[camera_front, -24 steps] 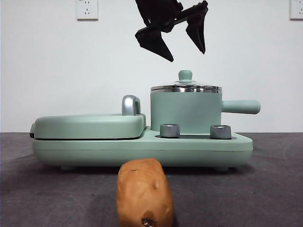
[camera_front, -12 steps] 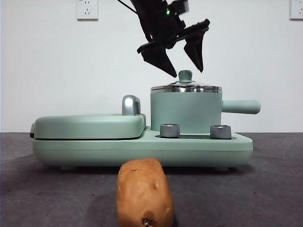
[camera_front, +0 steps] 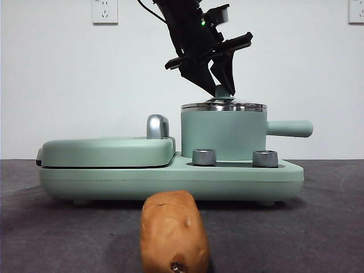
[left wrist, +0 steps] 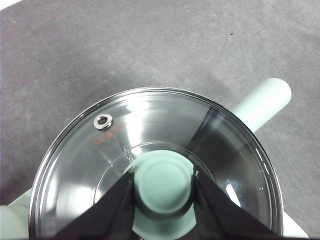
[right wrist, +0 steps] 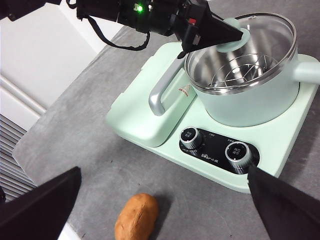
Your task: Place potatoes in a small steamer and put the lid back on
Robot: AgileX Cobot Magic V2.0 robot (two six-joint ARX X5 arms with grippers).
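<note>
On the pot point(camera_front: 223, 133) we clasp the lid point(left wrist: 155, 165) knob with our left fingers point(left wrist: 118, 205); our right fingers point(right wrist: 42, 202) spread wide.

No legible text; print on lid point(left wrist: 150, 145) and cooker panel point(right wrist: 216, 152) too small.

Lid point(left wrist: 150, 135) glossy glass, steel rim; steamer point(camera_front: 223, 135) smooth, perhaps enamel; potato point(camera_front: 173, 231) matt.
</note>
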